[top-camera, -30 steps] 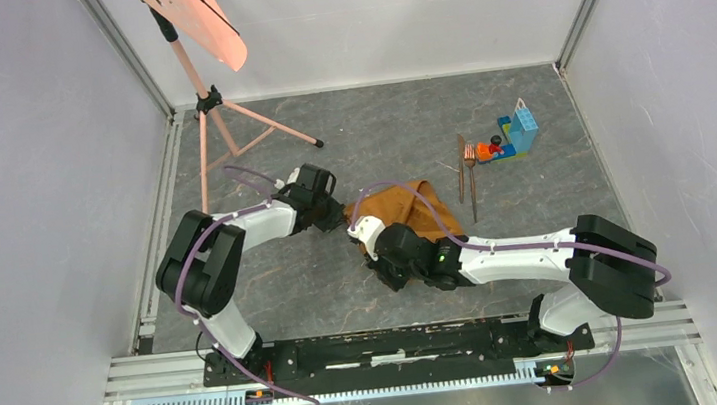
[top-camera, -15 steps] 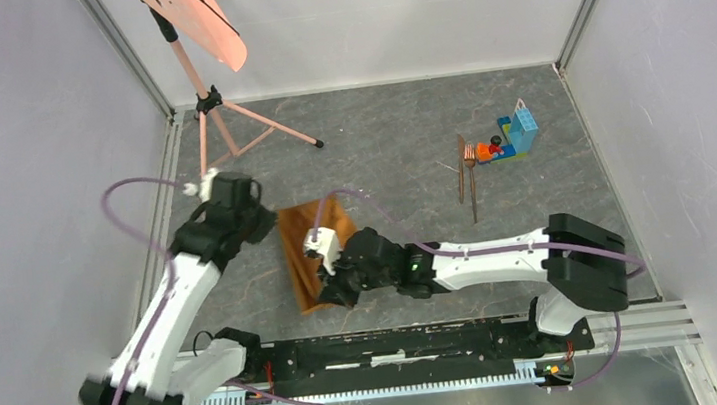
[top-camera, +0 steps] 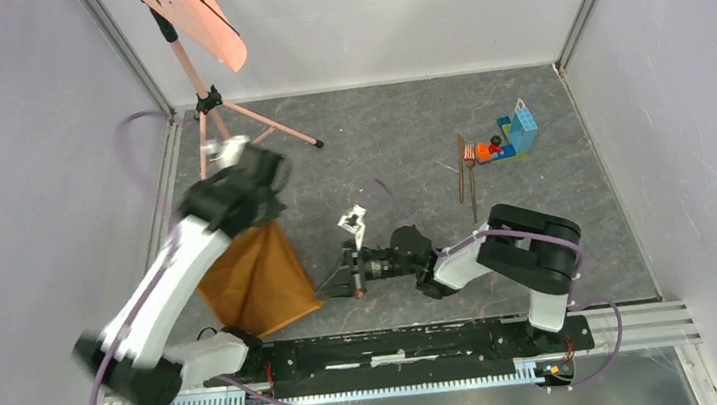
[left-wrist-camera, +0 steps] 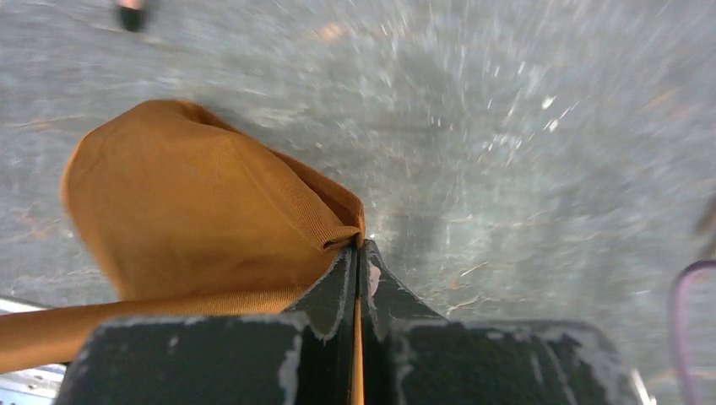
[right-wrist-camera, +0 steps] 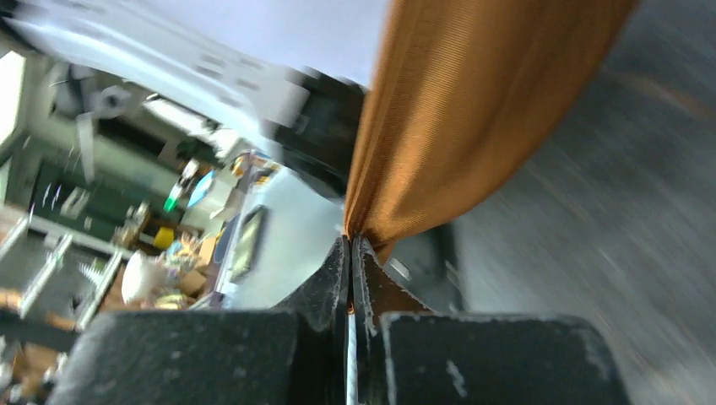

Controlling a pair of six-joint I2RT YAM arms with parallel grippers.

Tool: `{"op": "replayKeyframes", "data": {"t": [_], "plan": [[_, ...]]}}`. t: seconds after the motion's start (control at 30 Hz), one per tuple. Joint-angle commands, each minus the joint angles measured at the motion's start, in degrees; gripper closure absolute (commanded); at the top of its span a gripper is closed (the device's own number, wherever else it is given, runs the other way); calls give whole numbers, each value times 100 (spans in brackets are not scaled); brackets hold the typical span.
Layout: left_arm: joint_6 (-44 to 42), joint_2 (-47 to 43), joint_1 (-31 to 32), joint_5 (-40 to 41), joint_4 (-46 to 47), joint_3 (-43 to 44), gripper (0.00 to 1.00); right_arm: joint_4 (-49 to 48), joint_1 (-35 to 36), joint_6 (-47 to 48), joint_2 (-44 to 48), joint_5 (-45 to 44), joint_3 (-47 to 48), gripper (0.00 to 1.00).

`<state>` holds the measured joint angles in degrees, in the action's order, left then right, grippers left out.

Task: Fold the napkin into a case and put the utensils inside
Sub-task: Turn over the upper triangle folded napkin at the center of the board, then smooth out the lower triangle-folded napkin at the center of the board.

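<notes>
Napkin is hanging at the near left of the surface. Its narrow end is pointing far, up at my left tool, and its long axis is running far to near. Left tool is pinching shut on that top corner. Right tool is clamping tight on another corner, cloth fanning away from it. Utensils are lying side by side at the far right, pointing far-near, just beside toy bricks. Grey marbled surface, pale walls enclosing.

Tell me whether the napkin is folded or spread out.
Not folded into a case: the napkin hangs as a loose draped sheet, pinched by the left gripper and the right gripper.
</notes>
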<state>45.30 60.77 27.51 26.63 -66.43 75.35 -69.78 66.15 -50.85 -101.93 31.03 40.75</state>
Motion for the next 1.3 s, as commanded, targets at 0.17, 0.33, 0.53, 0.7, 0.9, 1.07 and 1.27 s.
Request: {"op": "replayKeyframes", "data": {"t": [0.17, 0.33, 0.53, 0.7, 0.9, 1.07, 1.27], "plan": [[-33, 3826, 1371, 261, 2139, 755, 98, 1523, -1353, 1266, 170, 582, -1905, 89], [-152, 5005, 1655, -54, 2124, 1604, 98, 1871, -1728, 1573, 358, 504, -2250, 88], [-598, 5272, 1710, -832, 2429, 1793, 87, 2194, -2108, 1706, 732, 293, -2571, 77], [-1320, 4469, 1723, -1807, 2855, 1320, 46, 3276, -2300, 2147, 1360, -207, -2626, 59], [-1941, 2715, 1345, -2165, 2781, 274, 25, 4667, -2642, 2686, 1934, -821, -2357, 42], [-2063, 1901, -4, -2827, 2927, -869, 22, 4989, -2991, 2793, 1860, -851, -1971, 38], [-2347, 2224, -717, -2683, 3108, -1184, 22, 5179, -3108, 2895, 1580, -877, -1289, 37]]}}
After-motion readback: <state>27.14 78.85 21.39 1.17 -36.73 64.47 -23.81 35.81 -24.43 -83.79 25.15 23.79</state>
